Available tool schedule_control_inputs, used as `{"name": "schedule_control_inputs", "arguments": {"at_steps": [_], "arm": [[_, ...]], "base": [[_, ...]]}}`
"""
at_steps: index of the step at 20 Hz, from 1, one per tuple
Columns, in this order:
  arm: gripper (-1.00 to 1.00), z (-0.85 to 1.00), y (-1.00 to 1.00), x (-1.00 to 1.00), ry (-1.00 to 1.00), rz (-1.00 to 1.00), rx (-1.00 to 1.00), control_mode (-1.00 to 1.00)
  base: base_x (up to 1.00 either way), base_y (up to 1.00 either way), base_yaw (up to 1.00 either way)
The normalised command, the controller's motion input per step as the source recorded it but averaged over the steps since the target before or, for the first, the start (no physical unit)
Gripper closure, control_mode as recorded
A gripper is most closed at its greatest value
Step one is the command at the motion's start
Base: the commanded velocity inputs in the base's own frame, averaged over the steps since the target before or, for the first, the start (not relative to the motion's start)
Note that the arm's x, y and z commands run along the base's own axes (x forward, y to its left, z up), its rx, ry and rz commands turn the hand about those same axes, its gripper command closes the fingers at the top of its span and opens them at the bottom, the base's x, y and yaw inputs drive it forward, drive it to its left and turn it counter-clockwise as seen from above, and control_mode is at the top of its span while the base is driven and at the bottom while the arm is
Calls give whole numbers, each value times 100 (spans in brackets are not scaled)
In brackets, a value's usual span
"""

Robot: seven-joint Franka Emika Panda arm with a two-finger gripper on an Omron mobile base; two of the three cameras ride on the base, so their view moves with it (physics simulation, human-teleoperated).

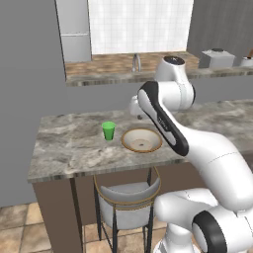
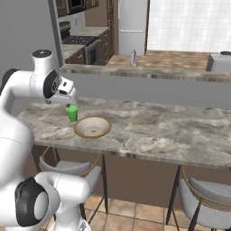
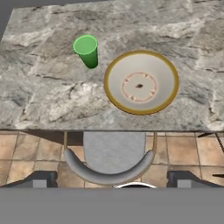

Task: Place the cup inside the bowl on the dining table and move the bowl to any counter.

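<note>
Green cup (image 3: 86,50) upright beside bowl (image 3: 141,82); stool (image 3: 109,162) cut off below.

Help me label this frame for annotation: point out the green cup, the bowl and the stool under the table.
green cup (image 3: 86,50), hand view, on its side wall.
bowl (image 3: 141,85), hand view, on its cream inside.
stool (image 3: 113,154), hand view, on its grey seat.

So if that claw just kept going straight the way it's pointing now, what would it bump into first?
Probably the bowl, or the table edge right beside it. The hand view, which looks along the open gripper, is centred near the bowl's near rim, with the cup off to one side. Depth is hard to judge.
</note>
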Motion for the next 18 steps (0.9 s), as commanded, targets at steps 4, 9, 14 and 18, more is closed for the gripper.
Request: {"name": "schedule_control_inputs", "arguments": {"at_steps": [4,9,14,18], "arm": [[-100,0,12,12,-13,0,12,-100],[-100,0,8,18,-9,0,10,-100],[-100,0,11,33,-1,0,1,-100],[-100,0,9,54,1,0,0,-100]], "base": [[0,0,0],[0,0,0],[0,0,0],[0,0,0]]}}
